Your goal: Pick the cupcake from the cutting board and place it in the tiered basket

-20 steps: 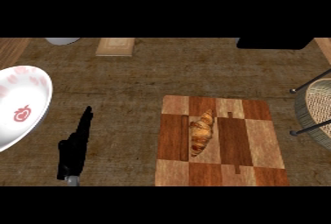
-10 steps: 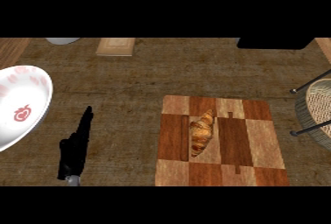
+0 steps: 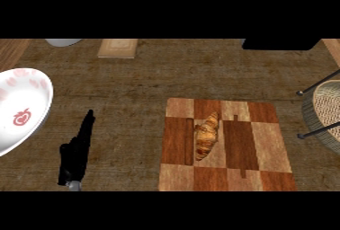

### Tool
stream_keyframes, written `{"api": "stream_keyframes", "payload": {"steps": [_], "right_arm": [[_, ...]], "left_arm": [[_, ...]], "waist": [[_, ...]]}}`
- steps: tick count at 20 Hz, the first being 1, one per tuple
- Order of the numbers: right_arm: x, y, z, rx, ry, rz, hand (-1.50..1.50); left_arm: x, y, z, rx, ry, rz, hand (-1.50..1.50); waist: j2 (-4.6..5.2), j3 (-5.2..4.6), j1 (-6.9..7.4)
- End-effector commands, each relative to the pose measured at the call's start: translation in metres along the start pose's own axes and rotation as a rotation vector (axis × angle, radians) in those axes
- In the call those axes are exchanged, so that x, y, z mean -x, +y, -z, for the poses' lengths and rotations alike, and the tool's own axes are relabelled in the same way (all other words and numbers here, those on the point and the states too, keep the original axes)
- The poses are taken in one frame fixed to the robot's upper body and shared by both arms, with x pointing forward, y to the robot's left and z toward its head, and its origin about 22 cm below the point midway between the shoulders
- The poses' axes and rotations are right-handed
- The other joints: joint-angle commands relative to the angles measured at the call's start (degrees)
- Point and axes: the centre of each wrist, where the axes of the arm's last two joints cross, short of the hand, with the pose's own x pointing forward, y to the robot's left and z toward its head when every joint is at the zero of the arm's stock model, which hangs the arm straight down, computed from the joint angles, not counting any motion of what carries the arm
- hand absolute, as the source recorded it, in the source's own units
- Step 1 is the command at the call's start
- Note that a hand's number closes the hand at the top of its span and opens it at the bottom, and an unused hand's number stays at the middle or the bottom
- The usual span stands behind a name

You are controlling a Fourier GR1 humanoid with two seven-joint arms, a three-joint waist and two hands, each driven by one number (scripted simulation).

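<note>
A golden-brown pastry (image 3: 206, 136), shaped more like a croissant than a cupcake, is seen lying on the cutting board (image 3: 262, 139), set lengthwise along a pale strip just left of the board's middle. It is touched by no hand. The board, a patchwork of dark and light wood blocks, is laid flat on the brown, rough-grained counter (image 3: 172, 72) and is cut off by the lower edge of the view.

At the right edge, well apart from the pastry, part of the tiered basket (image 3: 325, 114) is shown: a woven, pale round tray framed by dark metal rods. Only its left portion is in view, and nothing can be made out inside it.

To the left of the board, the left hand (image 3: 76, 150) is seen edge-on above the counter, its black fingers held straight and pointed away from the robot; nothing is grasped by it. The right hand is not shown in the view.

Farther left, a white bowl (image 3: 30, 101) marked with a red apple design and pink patches is partly cropped by the frame. Along the far edge of the counter, a grey rounded object, a small light wooden block (image 3: 118, 47) and a black object (image 3: 277, 44) are ranged from left to right, each only partly visible.
</note>
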Motion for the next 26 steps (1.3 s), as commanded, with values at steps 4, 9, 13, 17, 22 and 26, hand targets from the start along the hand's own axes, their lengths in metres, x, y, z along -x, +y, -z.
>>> {"api": "stream_keyframes", "payload": {"steps": [4, 9, 13, 17, 22, 26], "right_arm": [[0.006, 0.013, 0.018, -0.035, -0.007, 0.316, -1.5], [0.002, -0.02, 0.011, 0.049, -0.066, 0.48, -1.5], [0.024, -0.057, -0.008, 0.308, -0.057, 0.511, -1.5], [0.042, -0.1, -0.037, 0.466, 0.028, 0.512, -1.5], [0.079, -0.145, -0.094, 0.542, 0.122, 0.563, -1.5], [0.087, -0.173, -0.13, 0.541, 0.102, 0.587, -1.5]], "left_arm": [[0.011, 0.004, -0.008, -0.005, 0.076, -0.015, 0.0], [0.008, 0.0, 0.006, -0.006, 0.088, -0.004, 0.0], [0.024, 0.0, -0.015, -0.011, 0.077, 0.004, 0.0], [0.016, -0.006, -0.008, -0.022, 0.085, 0.007, 0.0], [0.02, 0.017, -0.017, -0.025, 0.082, -0.001, 0.0], [0.016, 0.008, -0.005, -0.039, 0.089, -0.017, 0.0]], "waist": [[0.15, -0.26, -0.55], [0.11, -0.3, -1.6], [0.31, -0.24, -1.17], [0.37, -0.2, -1.56], [0.23, -0.08, -2.08], [0.47, 0.09, -2.78]]}}
